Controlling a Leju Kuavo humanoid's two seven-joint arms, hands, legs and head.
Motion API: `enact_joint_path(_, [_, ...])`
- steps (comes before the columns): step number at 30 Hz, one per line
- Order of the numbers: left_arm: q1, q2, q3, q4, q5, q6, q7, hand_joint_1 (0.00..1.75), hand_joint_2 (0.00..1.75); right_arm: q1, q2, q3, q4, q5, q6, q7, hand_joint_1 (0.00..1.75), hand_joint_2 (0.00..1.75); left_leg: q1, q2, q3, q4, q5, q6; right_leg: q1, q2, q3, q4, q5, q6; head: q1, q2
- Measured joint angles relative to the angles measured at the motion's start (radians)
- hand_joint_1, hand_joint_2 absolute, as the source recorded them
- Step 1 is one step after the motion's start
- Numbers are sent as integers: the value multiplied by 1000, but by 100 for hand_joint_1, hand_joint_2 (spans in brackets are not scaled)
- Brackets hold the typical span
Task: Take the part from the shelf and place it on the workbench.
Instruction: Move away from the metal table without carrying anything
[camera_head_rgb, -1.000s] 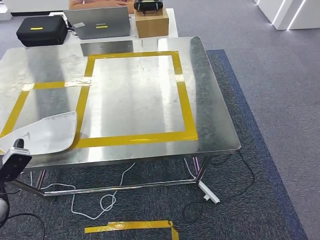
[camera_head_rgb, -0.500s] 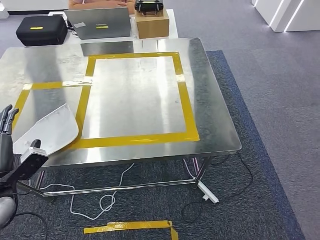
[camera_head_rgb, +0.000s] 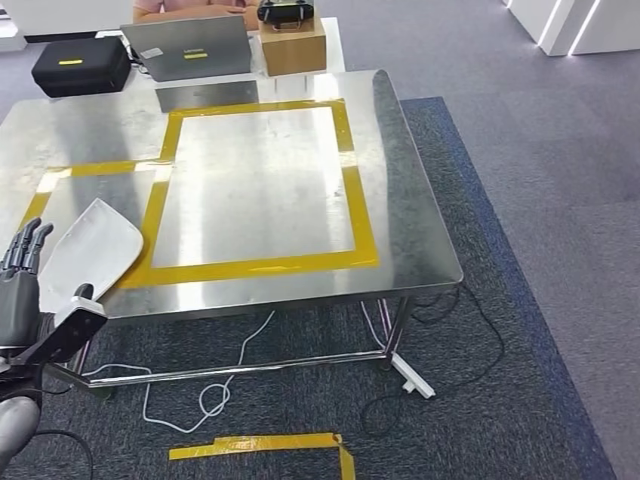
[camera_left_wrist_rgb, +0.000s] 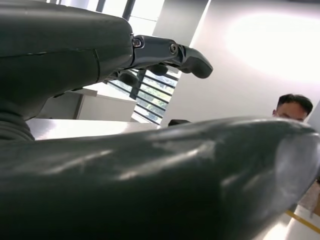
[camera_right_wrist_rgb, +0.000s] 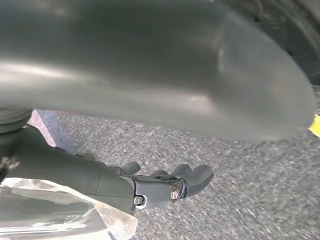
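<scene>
Almost done: the part (camera_head_rgb: 90, 252) lies on the bench (camera_head_rgb: 407, 200), lower left of the frame.
My left hand (camera_head_rgb: 19, 290) hovers beside it, fingers (camera_head_rgb: 29, 243) wide, holding nothing; right hand's (camera_right_wrist_rgb: 124, 186) fingers I cannot tell.

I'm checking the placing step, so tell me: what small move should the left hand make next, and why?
Probably draw the left hand back and down, away from the table edge. The part lies flat on the workbench, and the hand beside it has its fingers spread and appears to hold nothing, so the placing looks done.
</scene>
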Motion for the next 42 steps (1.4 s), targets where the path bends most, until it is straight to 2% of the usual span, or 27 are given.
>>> enact_joint_path(2, [3, 0, -1, 0, -1, 0, 2, 0, 0, 3, 0, 0, 0, -2, -4, 2, 0, 0, 1, 21, -37, 124, -91, -4, 5, -10, -17, 1, 13, -11, -2, 0])
enact_joint_path(3, [6, 0, -1, 1, -2, 0, 3, 0, 0, 4, 0, 0, 0, -4, -5, 4, 0, 0, 1, 24, -49, 183, -121, -5, 7, -14, -27, 1, 20, -13, -3, 0])
enact_joint_path(4, [10, -1, -2, 2, -4, -1, 4, 0, 0, 6, 0, 0, 0, -5, -7, 6, 0, 0, 1, 25, -49, 217, -131, -5, 9, -19, -37, 2, 27, -13, -2, 0])
enact_joint_path(5, [12, -1, -2, 2, -5, -1, 4, 0, 0, 8, 0, 0, 0, -6, -8, 8, 0, 0, 1, 25, -34, 218, -121, -4, 10, -22, -47, 3, 34, -13, -3, 0])
enact_joint_path(7, [15, -1, -1, 3, -6, -1, 5, 0, 0, 9, 0, 0, 0, -7, -10, 10, 0, 0, 1, 27, 48, 120, -74, 2, 11, -28, -65, 6, 48, -8, -3, 0])
enact_joint_path(9, [16, 0, 1, 3, -6, -1, 5, 0, 0, 9, 0, 0, 0, -8, -12, 13, 0, 0, -3, 31, 143, -18, -56, 11, 14, -31, -78, 11, 60, 1, -2, 0])
enact_joint_path(11, [18, 0, 4, 4, -7, -1, 8, 0, 0, 9, 0, 0, 0, -8, -13, 15, 0, 0, -8, 33, 174, -77, -63, 18, 16, -33, -85, 11, 75, 15, -2, 0])
enact_joint_path(13, [24, 0, 6, 4, -8, -1, 11, 0, 0, 10, 0, 0, 0, -9, -13, 17, 0, 0, -9, 34, 164, -81, -52, 31, 14, -32, -90, 9, 83, 29, -2, 0])
enact_joint_path(14, [26, 0, 7, 4, -9, -2, 13, 0, 0, 11, 0, 0, 0, -9, -13, 19, 0, 0, -8, 35, 156, -83, -42, 39, 12, -30, -98, 19, 68, 34, -1, 0])
enact_joint_path(15, [28, 0, 7, 4, -10, -2, 15, 0, 0, 11, 0, 1, 0, -10, -13, 19, 0, 0, -7, 36, 147, -85, -31, 46, 11, -25, -110, 47, 36, 39, 0, 0])
enact_joint_path(18, [39, 0, 8, 4, -11, -3, 18, 0, 0, 12, 0, 1, 0, -11, -13, 21, 0, 0, -11, 36, 108, -84, -1, 60, 11, -15, -156, 219, -103, 44, 2, 0])
enact_joint_path(19, [45, -1, 8, 4, -12, -3, 19, 0, 0, 11, 0, 1, 0, -11, -13, 21, 0, 0, -14, 36, 94, -83, 9, 61, 11, -14, -159, 265, -121, 44, 1, 0])
enact_joint_path(20, [50, -1, 8, 4, -12, -3, 19, 0, 0, 11, 0, 1, 0, -11, -13, 21, 0, 0, -17, 36, 80, -81, 19, 62, 12, -13, -148, 282, -115, 42, 1, 0])
enact_joint_path(21, [55, -2, 8, 4, -12, -3, 19, 0, 0, 11, 0, 1, 0, -11, -13, 21, 0, 0, -20, 35, 67, -78, 27, 62, 13, -13, -120, 264, -91, 38, 1, 0])
enact_joint_path(23, [61, -2, 10, 4, -12, -3, 19, 0, 0, 10, 0, 1, 0, -12, -14, 22, 0, 0, -24, 33, 46, -75, 43, 61, 20, -9, -23, 143, -42, 23, 1, 0])
enact_joint_path(25, [74, -2, 16, 4, -13, -3, 21, 0, 0, 10, -1, 1, 0, -14, -15, 24, 0, 0, -28, 32, 34, -73, 58, 55, 27, -3, 68, 11, -37, 9, 1, 0])
enact_joint_path(27, [100, -2, 22, 4, -14, -3, 23, 0, 0, 10, -2, 1, -1, -19, -18, 26, 0, 0, -28, 33, 26, -74, 75, 45, 30, -2, 96, -40, -44, 5, 1, 0])
enact_joint_path(29, [133, -1, 26, 5, -14, -2, 23, 0, 0, 12, -2, 1, -2, -23, -20, 29, 0, 0, -26, 33, 19, -69, 74, 34, 27, -6, 85, -48, -31, -3, 0, 0])
enact_joint_path(30, [145, 0, 27, 5, -14, -1, 23, 0, 0, 14, -1, 1, -2, -23, -20, 30, 0, 0, -25, 33, 15, -61, 60, 29, 25, -9, 79, -51, -24, -9, 0, 0])
enact_joint_path(32, [159, 0, 30, 5, -14, 0, 23, 0, 0, 15, 0, 2, -4, -24, -20, 30, 0, 0, -21, 32, -3, -3, -11, 19, 23, -15, 64, -53, -10, -18, -2, 0])
enact_joint_path(34, [167, 0, 33, 5, -12, -3, 24, 0, 0, 15, 0, 2, -4, -25, -20, 31, 0, 0, -14, 33, -29, 116, -99, 8, 23, -21, 41, -49, 7, -22, -2, 0])
enact_joint_path(35, [172, 0, 34, 5, -12, -7, 28, 0, 0, 15, 1, 2, -5, -28, -20, 32, 0, 0, -9, 33, -37, 173, -122, 2, 22, -24, 28, -45, 16, -21, -2, 0])
enact_joint_path(36, [178, -1, 34, 6, -12, -14, 34, 0, 0, 14, 1, 2, -5, -31, -20, 33, 0, 0, -4, 33, -33, 206, -120, -4, 21, -26, 13, -40, 25, -19, -2, 0])
enact_joint_path(37, [187, -2, 36, 6, -12, -22, 42, 0, 0, 14, 2, 2, -5, -36, -20, 35, 0, 0, 1, 33, -15, 208, -100, -9, 20, -28, -3, -35, 34, -16, -2, 0])
enact_joint_path(39, [214, -4, 38, 11, -6, -34, 63, 0, 0, 14, 4, 2, -6, -49, -23, 38, 0, 0, 12, 34, 67, 111, -50, -20, 15, -29, -33, -18, 45, -6, -2, 0])
enact_joint_path(41, [249, -9, 35, 26, 19, -41, 90, 0, 0, 15, 6, 2, -10, -67, -33, 42, 0, 0, 14, 33, 151, -18, -51, -19, 14, -28, -57, 0, 54, 7, -2, 0])
enact_joint_path(42, [268, -13, 31, 40, 40, -45, 107, 0, 0, 17, 6, 2, -14, -77, -40, 44, 0, 0, 12, 33, 170, -55, -61, -13, 15, -27, -65, 6, 61, 14, -2, 0])
